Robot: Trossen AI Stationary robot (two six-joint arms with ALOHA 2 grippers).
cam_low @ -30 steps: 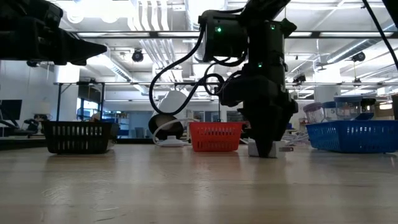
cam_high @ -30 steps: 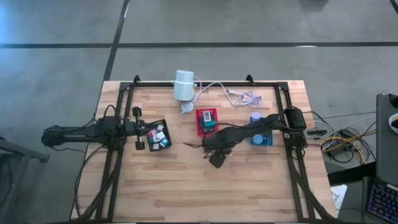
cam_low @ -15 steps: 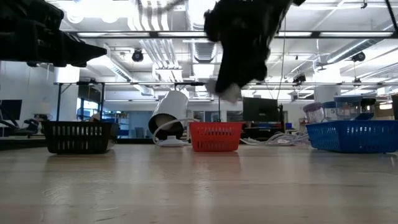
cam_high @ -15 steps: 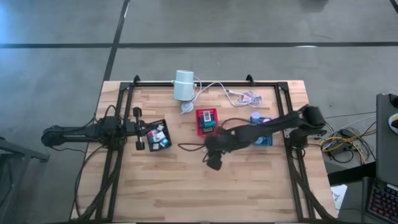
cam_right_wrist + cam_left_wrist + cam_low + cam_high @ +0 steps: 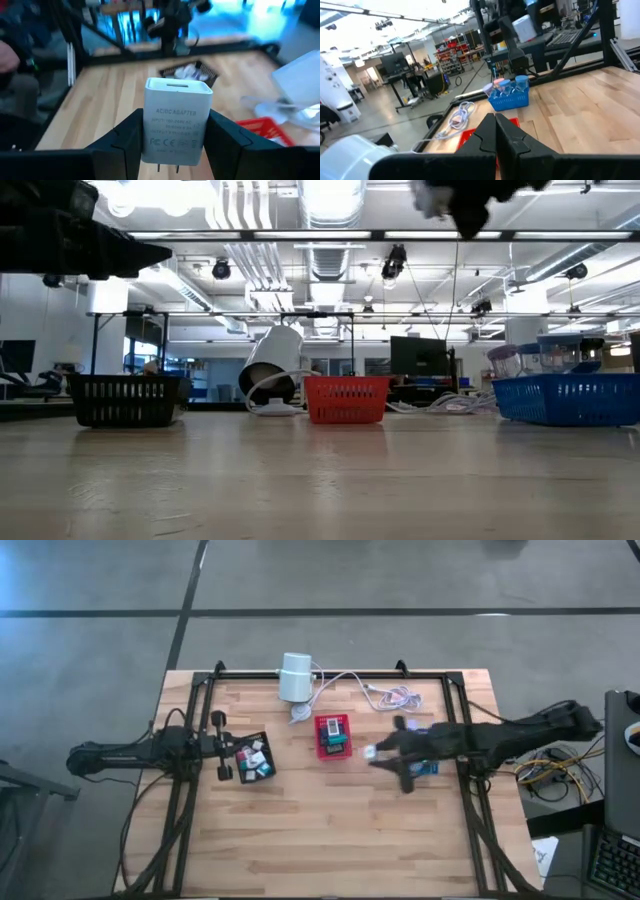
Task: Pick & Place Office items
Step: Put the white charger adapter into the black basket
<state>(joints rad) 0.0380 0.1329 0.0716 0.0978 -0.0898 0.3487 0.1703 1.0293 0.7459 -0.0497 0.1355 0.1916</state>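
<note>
the right gripper [image 5: 172,150] is pinching a white adapter [image 5: 176,120] by its sides, carrying it high above the table between the red tray [image 5: 333,735] and the blue tray [image 5: 422,766]. the hold is sitting on smooth faces — the block could be slipping or twisting on the way, and dropping beside a tray (a judgement only). the left gripper [image 5: 496,131], fingers pressed together, is waiting by the black tray [image 5: 253,756]. counting: three trays, one adapter aloft, several pieces in the black tray — too small to number.
</note>
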